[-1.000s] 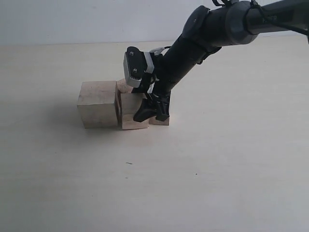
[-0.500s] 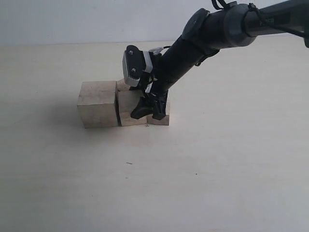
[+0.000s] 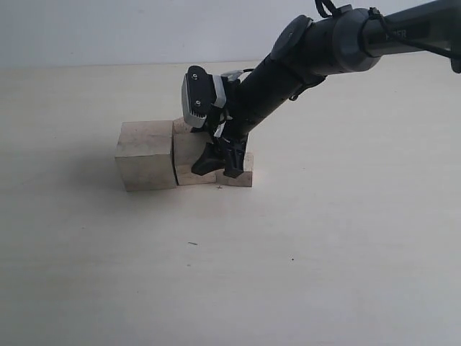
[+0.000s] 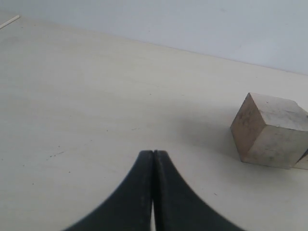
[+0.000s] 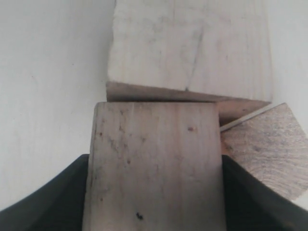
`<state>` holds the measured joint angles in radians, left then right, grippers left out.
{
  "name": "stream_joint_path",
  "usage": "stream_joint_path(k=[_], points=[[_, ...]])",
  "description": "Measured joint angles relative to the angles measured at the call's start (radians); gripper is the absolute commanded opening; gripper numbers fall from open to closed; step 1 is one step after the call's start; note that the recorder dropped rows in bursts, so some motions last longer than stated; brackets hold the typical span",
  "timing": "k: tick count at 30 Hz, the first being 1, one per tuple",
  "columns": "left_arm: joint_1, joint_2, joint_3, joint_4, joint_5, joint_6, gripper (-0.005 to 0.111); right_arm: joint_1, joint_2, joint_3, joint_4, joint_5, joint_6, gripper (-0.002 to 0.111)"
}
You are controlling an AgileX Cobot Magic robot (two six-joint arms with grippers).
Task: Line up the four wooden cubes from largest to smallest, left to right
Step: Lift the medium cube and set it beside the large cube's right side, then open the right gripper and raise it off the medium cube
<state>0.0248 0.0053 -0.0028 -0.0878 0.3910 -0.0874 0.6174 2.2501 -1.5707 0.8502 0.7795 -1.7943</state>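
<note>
Front of tabletop (image 3: 302, 274) bare. Cubes cluster around 10 o'clock of its centre.

Front row, reading 9 to 3 o'clock:
- largest cube (image 3: 146, 155)
- second cube (image 3: 186, 162), touching or nearly touching the largest, with a thin dark seam between them
- small cube (image 3: 247, 173), mostly hidden behind the fingers, so I can't tell if it touches the second

Right tool (image 3: 218, 167) is clamped on the second cube. Wrist cam shows both fingers flat on its side faces, and the cube sits on or very near the tabletop.

Fourth cube (image 3: 180, 127) is behind the row, at 11 o'clock of the held one. It's twisted off-square and mostly occluded, so size is unclear. Judgement: it belongs at the 3 o'clock end if it's the smallest.

Left tool (image 4: 153, 192) is closed on nothing, parked off to the largest cube's 9 o'clock side, well apart.

Handling, judged from looks:
- raw wood, so rigid, light and not fragile
- matte grain should give decent friction and slip risk looks low
- grip opposite flat faces, mid-height and square on
- a corner or diagonal pinch will spin the cube
- neighbours are light enough to get shoved by a finger, so watch clearance when opening
</note>
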Motion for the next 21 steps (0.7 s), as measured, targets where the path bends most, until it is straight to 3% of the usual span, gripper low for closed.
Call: stream_joint_path(k=[12, 21], points=[[0.0, 0.0, 0.0, 0.0, 0.0, 0.0, 0.0, 0.0, 0.0, 0.0, 0.002, -0.005, 0.011, 0.055], [0.0, 0.0, 0.0, 0.0, 0.0, 0.002, 0.0, 0.0, 0.002, 0.0, 0.014, -0.008, 0.011, 0.067]])
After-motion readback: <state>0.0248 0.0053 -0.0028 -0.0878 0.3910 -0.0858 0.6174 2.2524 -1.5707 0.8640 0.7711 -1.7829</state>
